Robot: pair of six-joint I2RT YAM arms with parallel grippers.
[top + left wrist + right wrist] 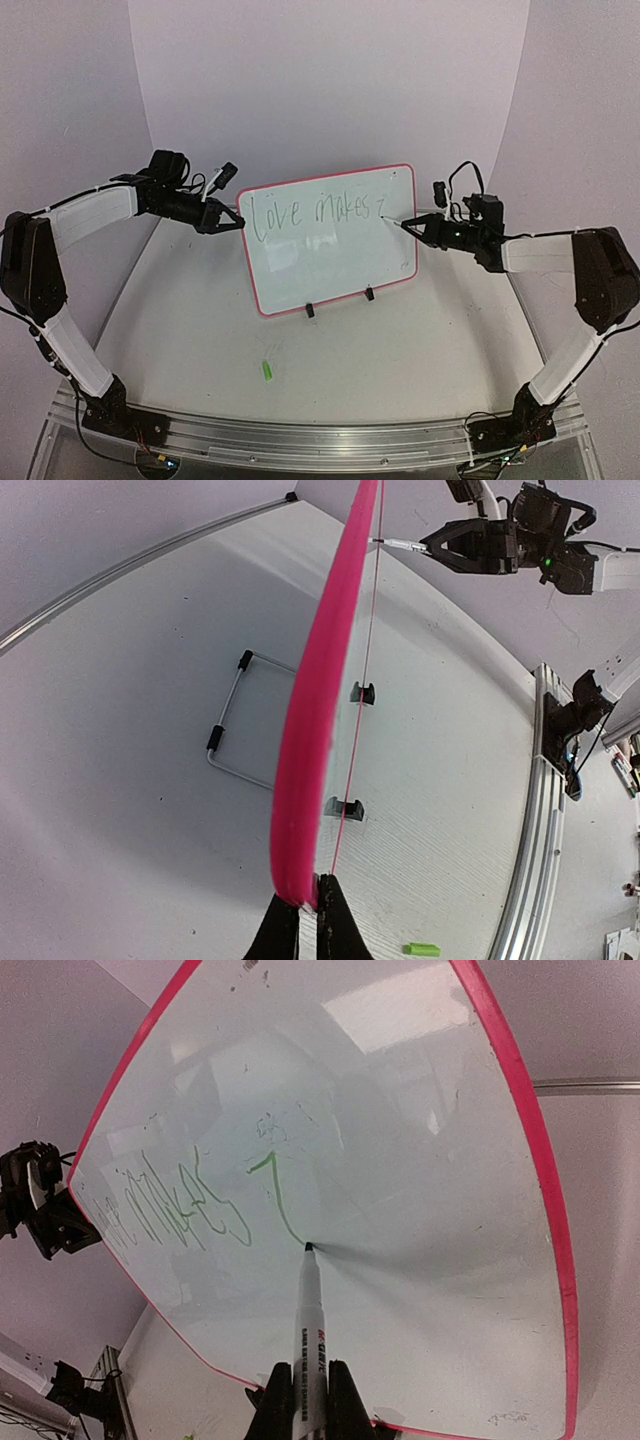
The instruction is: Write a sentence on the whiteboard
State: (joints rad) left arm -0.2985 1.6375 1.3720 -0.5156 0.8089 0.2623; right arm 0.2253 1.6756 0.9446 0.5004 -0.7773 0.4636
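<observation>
The whiteboard (330, 255) with its red-pink rim stands tilted on two black feet at the table's middle. On it the sentence (300, 213) reads "Love makes" in thin green, followed by a fresh stroke (275, 1200). My left gripper (228, 222) is shut on the board's left rim (310, 730), seen edge-on in the left wrist view. My right gripper (420, 226) is shut on a white marker pen (310, 1330). Its tip touches the board at the lower end of the fresh stroke, right of "makes".
A small green marker cap (267, 370) lies on the table in front of the board, also in the left wrist view (421, 948). The board's wire stand (235, 730) rests behind it. A metal rail (320, 440) runs along the near edge.
</observation>
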